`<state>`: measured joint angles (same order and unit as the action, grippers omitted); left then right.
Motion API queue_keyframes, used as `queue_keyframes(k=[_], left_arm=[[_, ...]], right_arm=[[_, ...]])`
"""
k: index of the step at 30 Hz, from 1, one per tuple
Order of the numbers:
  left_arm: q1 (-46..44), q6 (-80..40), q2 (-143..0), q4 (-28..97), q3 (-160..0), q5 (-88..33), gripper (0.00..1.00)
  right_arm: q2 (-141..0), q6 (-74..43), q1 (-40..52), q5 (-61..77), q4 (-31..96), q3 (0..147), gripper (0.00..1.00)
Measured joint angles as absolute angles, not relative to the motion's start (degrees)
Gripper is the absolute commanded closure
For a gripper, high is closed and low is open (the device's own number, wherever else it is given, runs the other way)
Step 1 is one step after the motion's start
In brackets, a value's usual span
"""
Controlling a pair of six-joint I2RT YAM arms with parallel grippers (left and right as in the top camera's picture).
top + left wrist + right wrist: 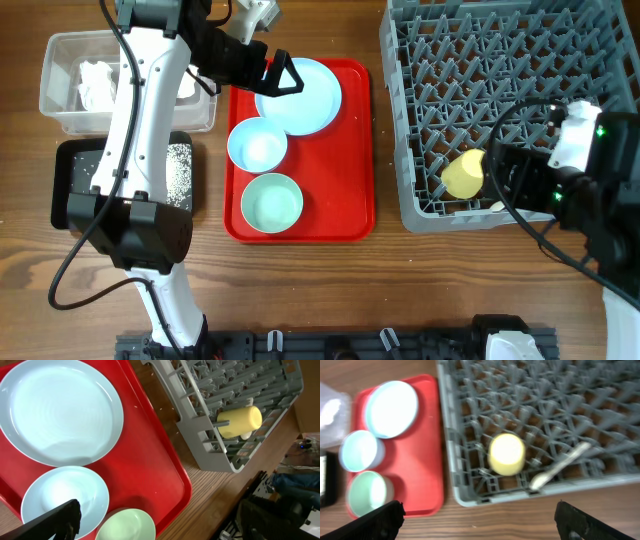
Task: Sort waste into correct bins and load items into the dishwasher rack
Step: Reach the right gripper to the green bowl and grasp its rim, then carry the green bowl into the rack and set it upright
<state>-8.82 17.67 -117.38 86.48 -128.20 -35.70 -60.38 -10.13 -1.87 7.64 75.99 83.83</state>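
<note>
lying sideways in grey rack [396, 120] is the yellow cup [463, 174]; both jaws spread empty.

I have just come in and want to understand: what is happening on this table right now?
Two robot arms are clearing a table. The left arm hangs with open jaws over the pale blue plate, which lies on the red tray beside two small bowls. The right arm, jaws open and empty, is near the grey rack, where the yellow cup lies on its side. White tissues are in the clear tub and white grains in the black tray.
</note>
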Motion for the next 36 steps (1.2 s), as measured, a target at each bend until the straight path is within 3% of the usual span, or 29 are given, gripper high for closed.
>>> queue_keyframes(k=[4, 10, 12, 15, 16, 17, 18, 24, 27, 29, 36], left_arm=[[-8.2, 13.2, -117.4, 86.7, -128.2, -29.8, 0.00], [1.6, -0.8, -113.3, 86.3, -128.2, -12.7, 0.00], [6.5, -5.6, -109.7, 86.3, -128.2, -9.4, 0.00], [10.6, -8.6, -107.9, 86.8, -128.3, -7.2, 0.00], [11.3, -9.2, -108.0, 86.8, -128.3, -6.9, 0.00], [11.5, -9.5, -108.0, 86.8, -128.2, -6.7, 0.00], [11.7, -9.8, -108.0, 86.9, -128.2, -6.7, 0.00], [11.7, -10.2, -108.0, 87.0, -128.2, -6.7, 0.00], [11.7, -10.2, -108.0, 87.0, -128.2, -6.7, 0.00], [11.7, -10.2, -108.0, 87.0, -128.2, -6.7, 0.00], [11.7, -10.2, -108.0, 87.0, -128.2, -6.6, 0.00]], right_arm=[[-65.7, -10.3, 2.5, 13.1, 71.1, 82.6, 0.00], [-79.9, -17.1, 23.2, 13.0, 57.6, 82.5, 0.01], [-86.5, -20.4, 29.3, 11.9, 53.8, 82.5, 0.06], [-95.0, -23.7, 35.4, 11.1, 49.3, 82.3, 0.23], [-97.8, -24.8, 37.3, 10.9, 48.3, 82.3, 0.32], [-100.4, -26.1, 39.0, 10.7, 47.1, 82.2, 0.48], [-103.8, -26.9, 41.2, 10.6, 45.8, 82.2, 0.56], [-111.8, -31.4, 43.4, 8.4, 43.4, 82.1, 0.66], [-115.6, -33.0, 43.4, 8.3, 42.3, 82.1, 0.79], [-116.1, -33.6, 43.4, 8.3, 42.3, 82.1, 0.96], [-114.6, -33.8, 43.2, 7.1, 46.2, 82.1, 0.96]])
